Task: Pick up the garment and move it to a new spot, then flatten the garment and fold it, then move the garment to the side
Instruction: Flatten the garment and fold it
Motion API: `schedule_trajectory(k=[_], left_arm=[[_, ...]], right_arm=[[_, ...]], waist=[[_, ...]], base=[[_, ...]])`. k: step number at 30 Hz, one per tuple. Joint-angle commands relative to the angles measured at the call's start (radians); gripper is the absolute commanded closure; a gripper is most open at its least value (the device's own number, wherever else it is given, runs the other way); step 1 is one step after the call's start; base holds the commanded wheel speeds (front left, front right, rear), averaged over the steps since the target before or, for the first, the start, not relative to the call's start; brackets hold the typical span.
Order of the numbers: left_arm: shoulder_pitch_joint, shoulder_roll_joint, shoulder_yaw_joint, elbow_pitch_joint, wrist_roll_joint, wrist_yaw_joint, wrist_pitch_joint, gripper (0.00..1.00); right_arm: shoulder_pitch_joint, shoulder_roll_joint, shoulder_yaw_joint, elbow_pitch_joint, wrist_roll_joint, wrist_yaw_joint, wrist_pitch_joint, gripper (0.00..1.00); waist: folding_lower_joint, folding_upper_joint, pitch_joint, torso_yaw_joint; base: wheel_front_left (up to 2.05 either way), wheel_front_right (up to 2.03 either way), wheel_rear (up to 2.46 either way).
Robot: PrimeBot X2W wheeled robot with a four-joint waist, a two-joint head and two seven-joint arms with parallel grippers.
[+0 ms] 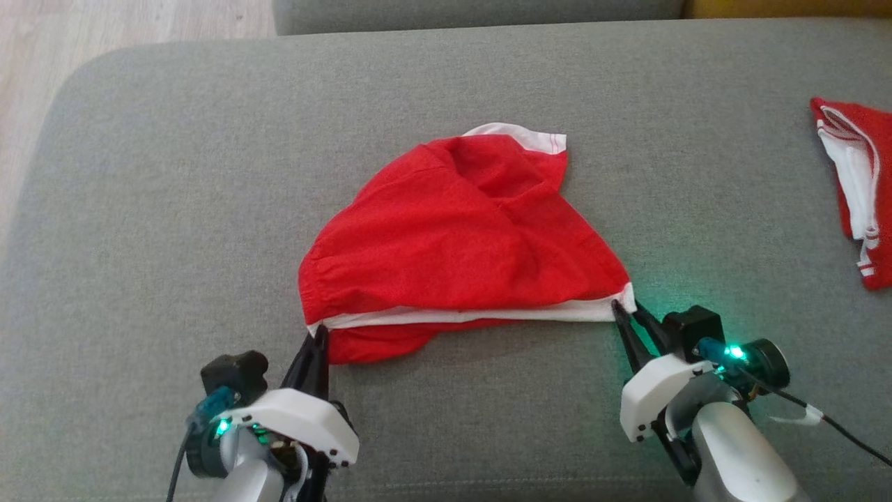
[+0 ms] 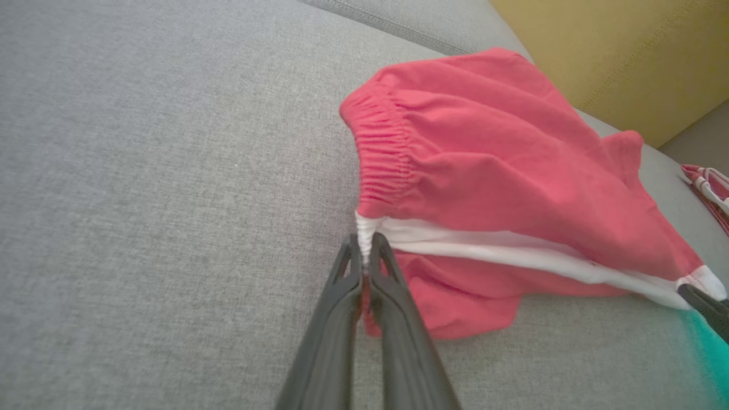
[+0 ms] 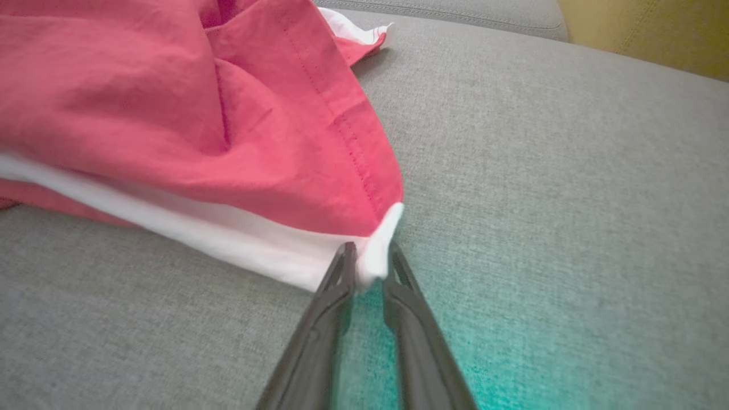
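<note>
- Flattening looks like the step in hand: the wide grey woven sofa cushion (image 1: 174, 209) carries the red cloth garment with a white hem band (image 1: 453, 237), which lies rumpled at its middle, loose on the fabric rather than in any basket or bin.
- A second red-and-white striped cloth (image 1: 854, 188) lies well apart at the cushion's right edge.
- The left claw (image 1: 319, 338) is pinched tight on the band's gathered left end.
- The right claw (image 1: 626, 307) has its jaws narrowly apart, with the band's white right corner caught between them.
- Next, I judge, both claws need to draw apart, tautening the band so the bunched red cloth spreads flat without slipping free.
</note>
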Motion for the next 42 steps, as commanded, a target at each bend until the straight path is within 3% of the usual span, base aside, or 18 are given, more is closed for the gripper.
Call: schedule_trajectory(k=[1, 2, 3, 14, 18, 19, 22, 30, 34, 38, 42], left_arm=[[-0.032, 0.017, 0.027, -0.023, -0.006, 0.005, -0.011, 1.00], [-0.031, 0.018, 0.027, -0.024, -0.007, 0.005, -0.011, 1.00], [-0.032, 0.019, 0.027, -0.025, -0.007, 0.006, -0.012, 1.00], [-0.041, 0.037, 0.044, -0.114, -0.003, 0.002, -0.051, 1.00], [-0.069, 0.070, 0.058, -0.246, 0.015, 0.007, -0.055, 1.00], [-0.069, 0.070, 0.058, -0.246, 0.015, 0.007, -0.055, 1.00], [-0.098, 0.107, 0.070, -0.398, 0.029, 0.012, -0.030, 1.00], [-0.203, 0.206, 0.091, -0.732, 0.082, 0.021, 0.096, 1.00], [-0.278, 0.231, 0.088, -0.832, 0.096, 0.019, 0.170, 1.00], [-0.375, 0.250, 0.074, -0.818, 0.076, -0.019, 0.240, 1.00], [-0.493, 0.245, 0.077, -0.678, 0.011, -0.062, 0.297, 1.00]], right_arm=[[-0.029, -0.003, 0.028, -0.019, 0.012, 0.007, -0.018, 0.85], [-0.029, -0.003, 0.030, -0.020, 0.014, 0.007, -0.023, 0.99], [-0.029, -0.003, 0.030, -0.023, 0.017, 0.007, -0.030, 1.00], [-0.016, -0.003, 0.053, -0.179, 0.107, 0.007, -0.089, 1.00], [0.002, -0.006, 0.066, -0.367, 0.145, 0.007, -0.092, 1.00], [0.002, -0.006, 0.066, -0.367, 0.145, 0.007, -0.092, 1.00], [0.035, -0.013, 0.062, -0.556, 0.202, 0.007, -0.056, 1.00], [0.078, -0.055, -0.004, -0.941, 0.256, 0.007, 0.045, 1.00], [0.076, -0.061, -0.035, -1.081, 0.248, 0.007, 0.090, 1.00], [0.040, -0.064, -0.060, -1.139, 0.232, 0.007, 0.133, 1.00], [-0.057, -0.061, -0.058, -1.062, 0.238, 0.007, 0.163, 1.00]], waist=[[0.0000, 0.0000, -0.005, -0.003], [0.0000, 0.0000, -0.007, -0.004], [0.0000, 0.0000, -0.009, -0.005], [0.0000, 0.0000, -0.072, -0.018], [0.0000, 0.0000, -0.124, -0.029], [0.0000, 0.0000, -0.124, -0.029], [0.0000, 0.0000, -0.161, -0.037], [0.0000, 0.0000, -0.172, -0.057], [0.0000, 0.0000, -0.156, -0.067], [0.0000, 0.0000, -0.109, -0.077], [0.0000, 0.0000, -0.037, -0.088]], base=[[0.00, 0.00, 0.00], [0.00, 0.00, 0.00], [0.00, 0.00, 0.00], [0.00, 0.00, 0.00], [0.00, 0.00, 0.00], [0.00, 0.00, 0.00], [0.00, 0.00, 0.00], [0.00, 0.00, 0.00], [0.00, 0.00, 0.00], [0.00, 0.00, 0.00], [0.00, 0.00, 0.00]])
